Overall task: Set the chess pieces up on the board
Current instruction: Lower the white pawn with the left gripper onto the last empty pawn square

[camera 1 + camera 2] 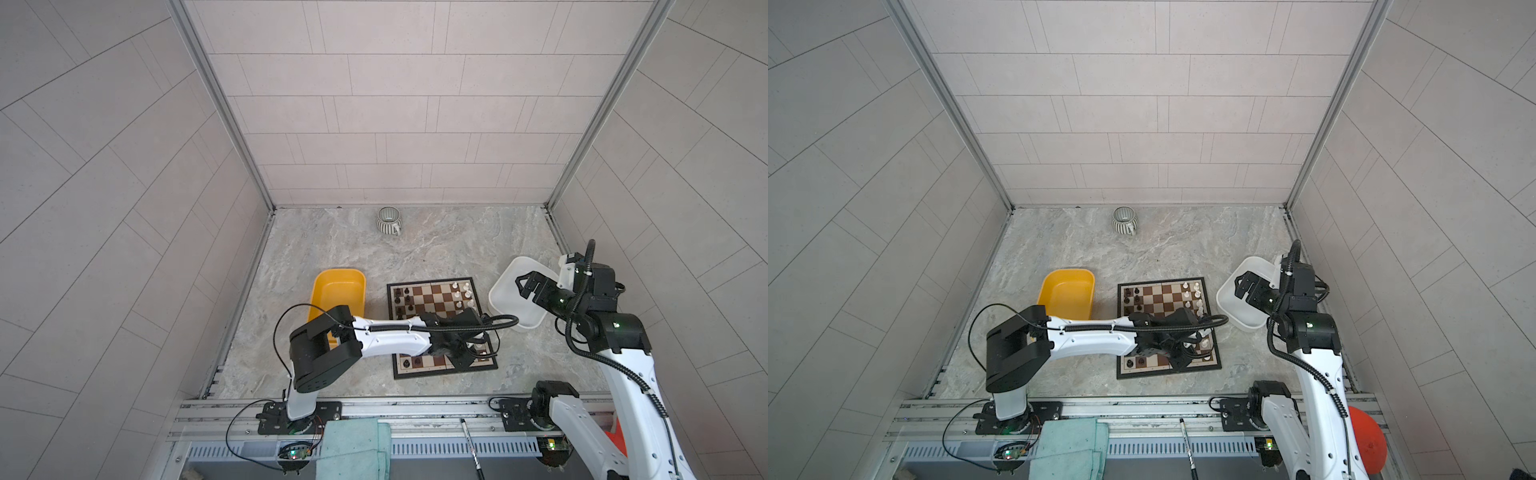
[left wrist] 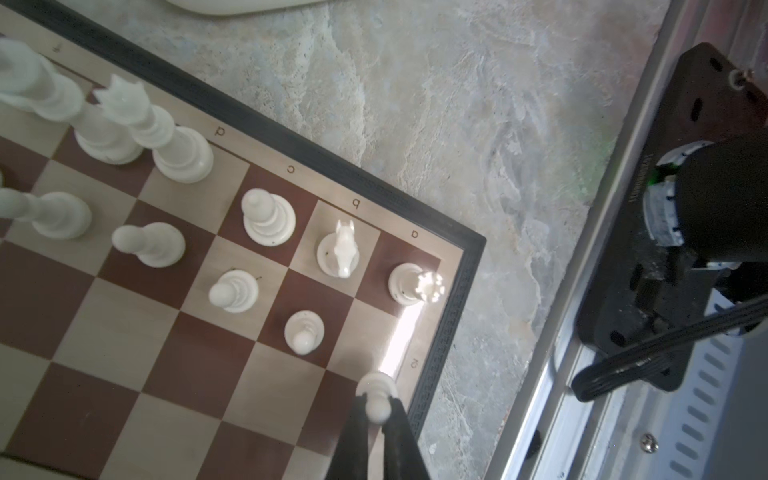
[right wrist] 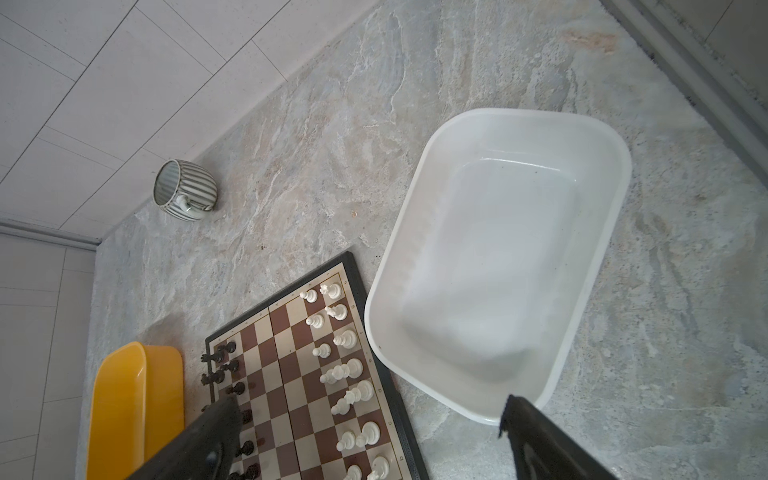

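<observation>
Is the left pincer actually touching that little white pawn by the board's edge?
Touching. The left wrist view shows the left pincer closed on the white pawn, pressing both sides of its head.

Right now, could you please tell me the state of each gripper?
Left gripper: closed on a small white plastic pawn.
Right gripper: open, holding nothing, above the white rectangular plastic tray.

Yel. tray (image 1: 337,273), wht tray (image 1: 500,296), striped mug (image 1: 388,221), cloth (image 1: 355,449)
</observation>
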`<move>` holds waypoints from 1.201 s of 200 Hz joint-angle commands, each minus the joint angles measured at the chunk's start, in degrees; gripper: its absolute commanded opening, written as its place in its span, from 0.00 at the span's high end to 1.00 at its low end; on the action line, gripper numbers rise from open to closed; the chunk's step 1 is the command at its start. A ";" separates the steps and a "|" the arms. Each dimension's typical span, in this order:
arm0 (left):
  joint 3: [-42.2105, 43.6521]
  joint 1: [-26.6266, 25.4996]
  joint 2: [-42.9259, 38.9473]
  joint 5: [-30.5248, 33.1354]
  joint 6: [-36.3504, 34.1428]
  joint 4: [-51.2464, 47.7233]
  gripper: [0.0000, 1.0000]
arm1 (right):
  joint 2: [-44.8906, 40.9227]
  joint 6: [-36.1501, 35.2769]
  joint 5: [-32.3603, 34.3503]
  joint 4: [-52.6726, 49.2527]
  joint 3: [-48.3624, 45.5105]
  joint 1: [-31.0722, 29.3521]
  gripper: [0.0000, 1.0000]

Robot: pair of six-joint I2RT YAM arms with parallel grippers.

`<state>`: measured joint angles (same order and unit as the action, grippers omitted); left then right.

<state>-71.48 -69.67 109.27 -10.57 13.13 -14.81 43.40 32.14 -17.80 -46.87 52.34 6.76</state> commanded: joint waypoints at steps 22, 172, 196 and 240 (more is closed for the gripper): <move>-2.20 -0.13 2.09 -0.24 0.93 0.51 1.00 | -0.33 1.09 -1.32 -0.70 -0.37 0.18 0.01; -3.05 -1.18 3.46 -0.77 1.33 -1.10 0.73 | -0.33 0.66 -1.41 0.09 -0.93 0.18 0.00; -3.18 -1.34 2.90 -0.77 1.26 -1.27 0.68 | -0.24 0.73 -1.58 0.09 -0.69 0.18 0.01; -4.21 -1.26 -1.33 1.75 1.29 -3.83 0.62 | -0.07 0.91 -2.06 0.50 -0.45 0.18 0.00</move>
<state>-73.17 -70.65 112.01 -11.07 14.59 -15.86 43.70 32.25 -19.33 -46.94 52.03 6.81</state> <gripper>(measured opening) 0.354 0.994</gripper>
